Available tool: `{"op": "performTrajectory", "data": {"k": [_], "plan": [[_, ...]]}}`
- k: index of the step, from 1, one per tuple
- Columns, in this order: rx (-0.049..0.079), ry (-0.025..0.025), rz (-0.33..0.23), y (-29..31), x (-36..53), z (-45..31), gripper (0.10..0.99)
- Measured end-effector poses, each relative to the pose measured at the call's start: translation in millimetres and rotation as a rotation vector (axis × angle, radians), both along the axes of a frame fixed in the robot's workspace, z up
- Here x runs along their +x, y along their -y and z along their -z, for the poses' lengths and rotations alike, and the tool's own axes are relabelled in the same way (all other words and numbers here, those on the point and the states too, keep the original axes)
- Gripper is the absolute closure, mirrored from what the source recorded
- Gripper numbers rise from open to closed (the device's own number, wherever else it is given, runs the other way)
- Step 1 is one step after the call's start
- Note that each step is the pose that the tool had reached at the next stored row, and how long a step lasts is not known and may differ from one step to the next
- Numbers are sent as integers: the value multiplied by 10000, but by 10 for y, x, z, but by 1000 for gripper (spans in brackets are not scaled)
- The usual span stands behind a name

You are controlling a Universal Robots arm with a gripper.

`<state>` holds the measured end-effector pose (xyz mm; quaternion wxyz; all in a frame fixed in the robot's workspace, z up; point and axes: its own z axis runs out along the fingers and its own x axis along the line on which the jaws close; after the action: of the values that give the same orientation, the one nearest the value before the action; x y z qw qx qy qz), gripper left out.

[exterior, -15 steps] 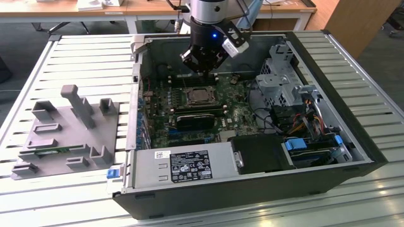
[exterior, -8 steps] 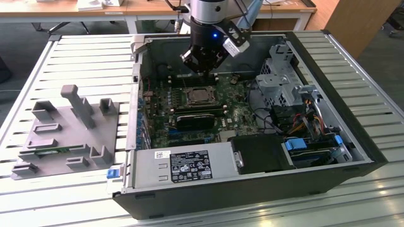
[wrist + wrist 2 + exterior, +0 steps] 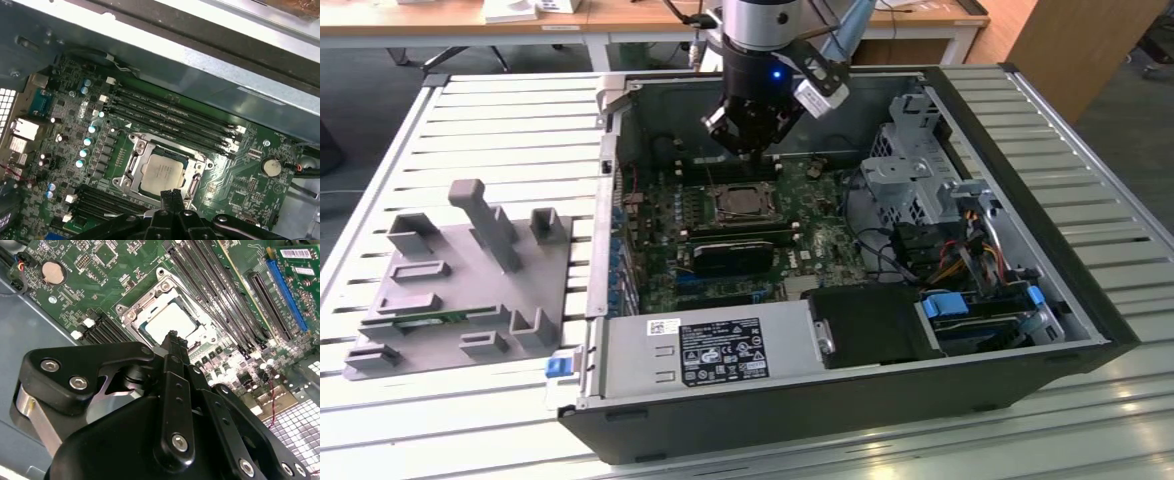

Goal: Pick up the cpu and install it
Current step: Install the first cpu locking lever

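Note:
The cpu (image 3: 742, 203) is a square silver chip lying flat in its metal socket frame on the green motherboard (image 3: 814, 225) inside the open computer case. It shows in both wrist views (image 3: 170, 322) (image 3: 161, 172). My gripper (image 3: 754, 150) hangs just above the socket, a little toward the case's back wall. In both wrist views its black fingers are pressed together with nothing between them, and the gripper (image 3: 172, 335) (image 3: 170, 192) ends over the chip's near edge, apart from it.
Memory slots (image 3: 170, 122) run beside the socket. A black card (image 3: 740, 250), the power supply (image 3: 707, 350), a drive cage (image 3: 907, 150) and cables (image 3: 947, 250) crowd the case. A grey fixture tray (image 3: 454, 270) stands on the slatted table at the exterior view's left.

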<state>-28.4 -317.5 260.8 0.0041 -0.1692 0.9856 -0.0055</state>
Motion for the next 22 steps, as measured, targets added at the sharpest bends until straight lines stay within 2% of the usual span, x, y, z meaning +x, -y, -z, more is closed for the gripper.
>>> {"op": "performTrajectory", "data": {"k": [13,15,20,22], "plan": [[1,-4,1920,0,-4,14,980],[3,-3,1972,0,-42,16,980],[2,-3,1976,0,-241,19,980],[3,-3,1978,-1,-272,21,980]]}}
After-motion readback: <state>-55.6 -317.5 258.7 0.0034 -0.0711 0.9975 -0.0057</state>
